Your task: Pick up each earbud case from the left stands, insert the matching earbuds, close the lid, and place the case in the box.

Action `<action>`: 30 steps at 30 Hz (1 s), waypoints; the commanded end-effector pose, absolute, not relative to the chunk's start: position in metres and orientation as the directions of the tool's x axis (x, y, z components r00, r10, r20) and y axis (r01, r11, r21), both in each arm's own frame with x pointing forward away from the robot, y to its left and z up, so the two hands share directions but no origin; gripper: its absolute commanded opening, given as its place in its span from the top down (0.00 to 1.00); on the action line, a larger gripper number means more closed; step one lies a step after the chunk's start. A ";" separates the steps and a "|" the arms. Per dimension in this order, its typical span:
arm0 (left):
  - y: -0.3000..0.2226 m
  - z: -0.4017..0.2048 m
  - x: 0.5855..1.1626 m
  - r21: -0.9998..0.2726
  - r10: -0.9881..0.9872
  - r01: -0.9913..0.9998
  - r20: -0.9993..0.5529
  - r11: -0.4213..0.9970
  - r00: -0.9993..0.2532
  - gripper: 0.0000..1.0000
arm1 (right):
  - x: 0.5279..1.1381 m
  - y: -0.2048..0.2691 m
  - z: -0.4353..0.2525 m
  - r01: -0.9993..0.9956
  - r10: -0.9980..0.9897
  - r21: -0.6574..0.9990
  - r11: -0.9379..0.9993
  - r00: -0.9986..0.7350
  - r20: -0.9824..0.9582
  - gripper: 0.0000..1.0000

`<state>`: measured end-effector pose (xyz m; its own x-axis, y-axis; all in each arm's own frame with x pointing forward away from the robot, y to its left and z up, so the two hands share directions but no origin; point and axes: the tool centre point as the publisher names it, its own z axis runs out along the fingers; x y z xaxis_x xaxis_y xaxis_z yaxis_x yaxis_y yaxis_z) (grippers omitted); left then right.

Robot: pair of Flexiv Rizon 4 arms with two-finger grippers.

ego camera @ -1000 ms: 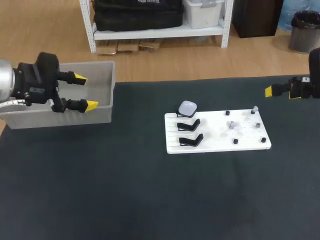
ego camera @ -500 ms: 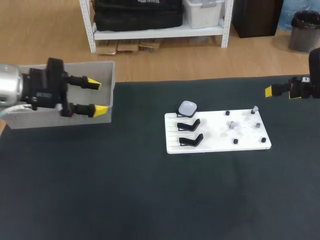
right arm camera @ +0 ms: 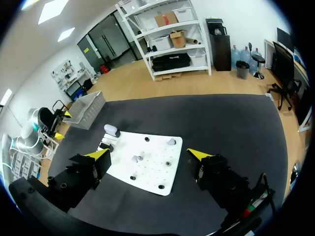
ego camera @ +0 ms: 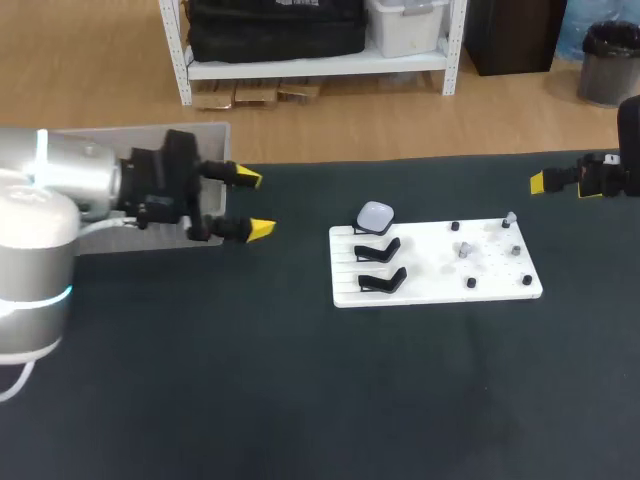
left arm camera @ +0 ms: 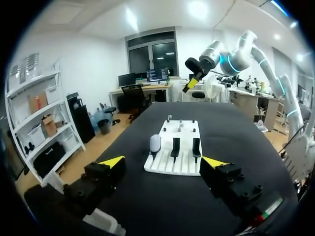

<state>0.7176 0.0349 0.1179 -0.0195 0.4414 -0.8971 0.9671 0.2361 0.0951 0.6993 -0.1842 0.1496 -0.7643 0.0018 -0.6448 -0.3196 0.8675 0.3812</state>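
Note:
A white board (ego camera: 440, 272) lies right of the table's middle. On its far left stand sits a pale earbud case (ego camera: 375, 214). The two nearer black stands (ego camera: 380, 266) are empty. Small earbuds (ego camera: 463, 249) stand on pegs on the board's right half. My left gripper (ego camera: 252, 204) hovers open and empty, left of the board and just past the grey box (ego camera: 214, 140). In the left wrist view the case (left arm camera: 155, 143) lies ahead of the open left gripper (left arm camera: 163, 162). My right gripper (ego camera: 540, 182) hangs at the table's far right; the right wrist view shows this gripper (right arm camera: 147, 154) open with the board (right arm camera: 152, 172) ahead of it.
The grey box stands at the table's back left corner, largely hidden by my left arm (ego camera: 70, 190). Dark table surface (ego camera: 300, 390) stretches in front of the board. The right wrist view shows the box (right arm camera: 88, 103) beyond the case (right arm camera: 111, 130).
My left arm has swung right, from over the grey box to just past its right wall, gripper open throughout. The right arm and the board's contents have not moved.

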 end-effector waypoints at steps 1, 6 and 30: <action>-0.011 0.098 0.751 0.060 0.476 0.986 -0.879 0.153 -0.020 0.00 | 0.700 -0.185 0.149 -0.321 0.001 0.383 0.866 -0.765 -0.644 0.00; -0.033 0.084 0.755 0.061 0.488 0.992 -0.873 0.114 -0.003 0.00 | 0.700 -0.185 0.149 -0.321 0.001 0.383 0.866 -0.765 -0.644 0.00; -0.060 0.063 0.764 0.013 0.478 0.993 -0.877 0.117 -0.045 0.00 | 0.700 -0.185 0.149 -0.321 0.001 0.383 0.866 -0.765 -0.644 0.00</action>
<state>0.7591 -0.0550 0.0666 -0.0417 0.4782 -0.8772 0.9927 0.1193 0.0179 0.6993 -0.1842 0.1496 -0.7643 0.0017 -0.6448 -0.3196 0.8675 0.3812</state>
